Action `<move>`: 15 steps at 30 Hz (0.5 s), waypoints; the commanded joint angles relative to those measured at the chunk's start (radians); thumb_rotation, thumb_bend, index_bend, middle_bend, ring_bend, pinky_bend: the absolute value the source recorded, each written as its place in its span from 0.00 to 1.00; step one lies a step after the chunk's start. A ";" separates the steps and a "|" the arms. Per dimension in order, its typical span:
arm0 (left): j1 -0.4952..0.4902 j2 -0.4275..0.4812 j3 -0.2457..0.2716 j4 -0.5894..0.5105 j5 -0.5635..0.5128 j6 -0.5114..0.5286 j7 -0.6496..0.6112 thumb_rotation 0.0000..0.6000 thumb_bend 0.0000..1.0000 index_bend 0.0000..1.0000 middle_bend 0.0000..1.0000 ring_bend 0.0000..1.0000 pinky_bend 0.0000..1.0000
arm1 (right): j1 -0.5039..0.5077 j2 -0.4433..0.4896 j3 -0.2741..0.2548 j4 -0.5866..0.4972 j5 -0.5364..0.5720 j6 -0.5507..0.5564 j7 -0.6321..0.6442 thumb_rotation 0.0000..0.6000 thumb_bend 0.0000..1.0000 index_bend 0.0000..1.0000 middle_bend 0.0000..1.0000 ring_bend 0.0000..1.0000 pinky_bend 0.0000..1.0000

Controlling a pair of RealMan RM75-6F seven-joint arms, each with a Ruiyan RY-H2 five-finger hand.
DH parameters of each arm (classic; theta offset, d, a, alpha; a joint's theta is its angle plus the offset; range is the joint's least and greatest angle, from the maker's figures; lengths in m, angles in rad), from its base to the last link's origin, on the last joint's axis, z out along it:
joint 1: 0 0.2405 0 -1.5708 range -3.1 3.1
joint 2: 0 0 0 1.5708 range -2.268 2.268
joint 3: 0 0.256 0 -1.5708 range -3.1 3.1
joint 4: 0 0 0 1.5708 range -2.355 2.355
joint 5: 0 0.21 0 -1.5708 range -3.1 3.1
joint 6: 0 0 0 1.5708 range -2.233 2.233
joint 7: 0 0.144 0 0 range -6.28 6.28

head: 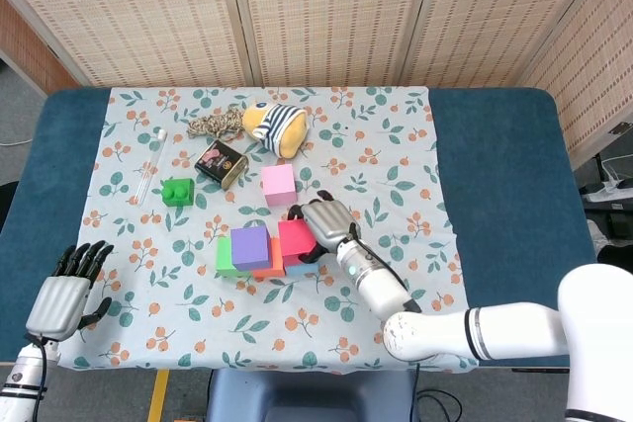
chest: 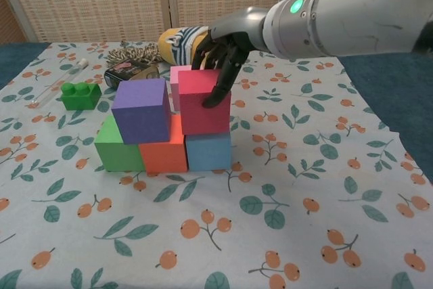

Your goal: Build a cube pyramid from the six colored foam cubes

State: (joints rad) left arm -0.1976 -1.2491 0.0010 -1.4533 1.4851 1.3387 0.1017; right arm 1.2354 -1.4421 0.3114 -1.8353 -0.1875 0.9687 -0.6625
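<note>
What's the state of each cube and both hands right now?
red cube: held by right hand, over the orange/blue seam, second row
purple cube: stacked on green and orange
green cube, orange cube, blue cube: base row, side by side
pink cube: loose on cloth behind the stack
right hand: gripping red cube
left hand: idle, holds nothing

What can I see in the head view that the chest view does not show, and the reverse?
Only the head view shows the left hand, open at the table's near edge. The chest view shows the cubes' front faces more fully. Both show the right hand holding the red cube beside the purple cube.
</note>
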 commanded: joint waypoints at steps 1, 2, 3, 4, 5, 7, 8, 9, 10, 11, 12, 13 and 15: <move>0.000 0.002 0.001 0.001 0.002 0.001 -0.005 1.00 0.35 0.00 0.04 0.00 0.05 | 0.023 -0.025 -0.005 0.009 0.016 0.021 -0.010 1.00 0.42 0.58 0.46 0.21 0.02; 0.001 0.004 0.001 0.001 0.003 0.001 -0.007 1.00 0.35 0.00 0.03 0.00 0.05 | 0.029 -0.033 -0.006 0.013 0.017 0.027 -0.012 1.00 0.42 0.58 0.46 0.21 0.02; 0.001 0.004 0.001 0.001 0.004 0.001 -0.009 1.00 0.35 0.00 0.03 0.00 0.05 | 0.034 -0.039 -0.007 0.016 0.020 0.033 -0.014 1.00 0.42 0.58 0.46 0.21 0.02; 0.001 0.005 0.002 0.000 0.005 0.002 -0.012 1.00 0.35 0.00 0.03 0.00 0.05 | 0.040 -0.047 -0.007 0.020 0.026 0.039 -0.016 1.00 0.42 0.58 0.46 0.21 0.02; 0.001 0.006 0.002 0.000 0.006 0.003 -0.014 1.00 0.35 0.00 0.03 0.00 0.05 | 0.044 -0.052 -0.006 0.024 0.031 0.043 -0.015 1.00 0.42 0.58 0.46 0.21 0.02; 0.002 0.008 0.001 -0.002 0.008 0.005 -0.017 1.00 0.35 0.00 0.04 0.00 0.05 | 0.052 -0.064 -0.001 0.036 0.048 0.049 -0.013 1.00 0.42 0.58 0.46 0.21 0.02; 0.002 0.009 0.002 -0.002 0.008 0.005 -0.018 1.00 0.35 0.00 0.04 0.00 0.05 | 0.055 -0.068 0.002 0.040 0.056 0.051 -0.011 1.00 0.42 0.58 0.46 0.21 0.02; 0.002 0.010 0.001 -0.002 0.008 0.005 -0.020 1.00 0.35 0.00 0.04 0.00 0.05 | 0.057 -0.071 0.005 0.043 0.063 0.054 -0.009 1.00 0.42 0.58 0.46 0.21 0.02; 0.003 0.011 0.002 -0.002 0.009 0.006 -0.022 1.00 0.35 0.00 0.03 0.00 0.05 | 0.060 -0.074 0.007 0.046 0.066 0.055 -0.008 1.00 0.42 0.58 0.46 0.21 0.02; 0.003 0.011 0.002 -0.002 0.009 0.007 -0.023 1.00 0.35 0.00 0.03 0.00 0.05 | 0.061 -0.075 0.008 0.047 0.067 0.056 -0.007 1.00 0.42 0.58 0.46 0.21 0.02; 0.004 0.012 0.002 -0.003 0.010 0.008 -0.024 1.00 0.35 0.00 0.03 0.00 0.05 | 0.062 -0.076 0.008 0.047 0.068 0.058 -0.007 1.00 0.42 0.58 0.46 0.21 0.02; 0.004 0.012 0.001 -0.002 0.010 0.009 -0.026 1.00 0.35 0.00 0.03 0.00 0.05 | 0.064 -0.077 0.009 0.046 0.069 0.060 -0.006 1.00 0.42 0.57 0.46 0.21 0.02; 0.004 0.012 0.001 -0.002 0.011 0.009 -0.027 1.00 0.35 0.00 0.04 0.00 0.05 | 0.066 -0.078 0.012 0.042 0.074 0.062 -0.005 1.00 0.42 0.57 0.46 0.21 0.02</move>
State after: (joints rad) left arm -0.1935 -1.2367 0.0024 -1.4557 1.4961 1.3480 0.0752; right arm 1.3006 -1.5193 0.3224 -1.7921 -0.1143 1.0306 -0.6676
